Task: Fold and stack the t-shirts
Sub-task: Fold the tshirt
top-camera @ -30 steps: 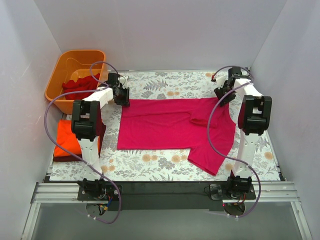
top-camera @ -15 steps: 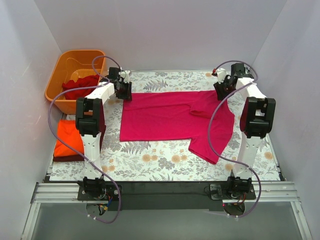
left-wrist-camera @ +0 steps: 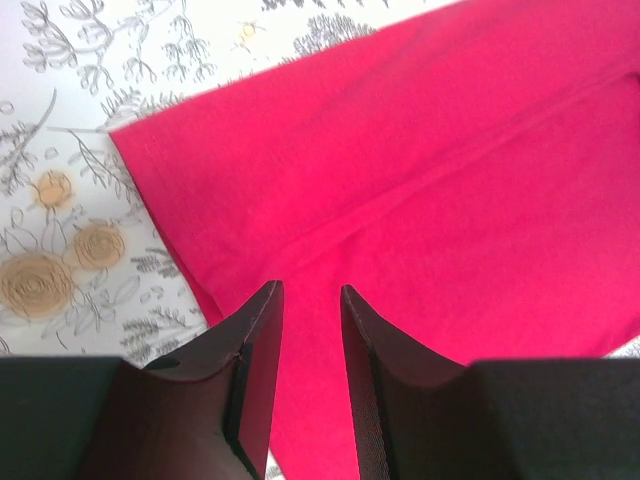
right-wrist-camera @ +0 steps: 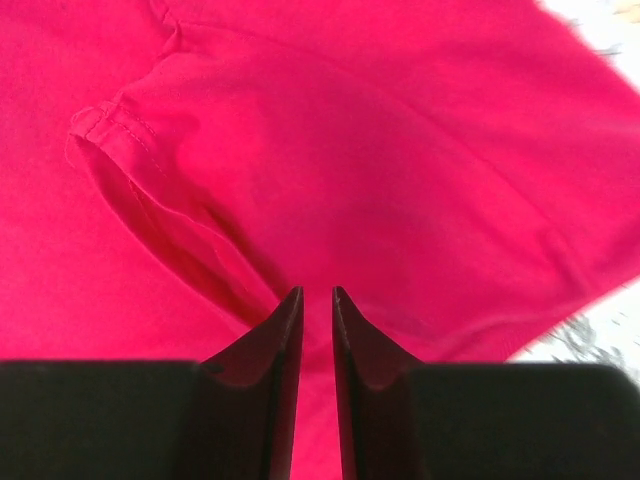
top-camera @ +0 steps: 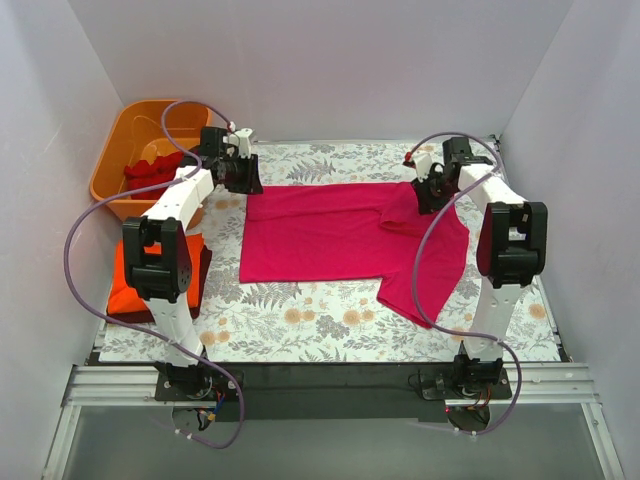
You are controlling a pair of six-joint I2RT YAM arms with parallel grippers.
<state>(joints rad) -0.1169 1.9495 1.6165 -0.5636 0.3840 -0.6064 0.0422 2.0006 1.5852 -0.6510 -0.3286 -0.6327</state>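
Fold step on magenta t-shirt (top-camera: 340, 235), spread on table (top-camera: 300, 325): left fingers (left-wrist-camera: 255, 360) slightly apart, empty, over its far-left corner, right fingers (right-wrist-camera: 275, 345) nearly closed above the rumpled sleeve (grip unclear), so next probably needs both far corners pinched.

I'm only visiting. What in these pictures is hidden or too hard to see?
- Top view: the left arm covers part of the folded orange shirt and the dark shirt beneath it.
- Top view: the red cloth in the tub is bunched up; how many shirts it is cannot be told.
- Right wrist view: whether the right gripper pinches the pink shirt; its fingertips hide the contact.
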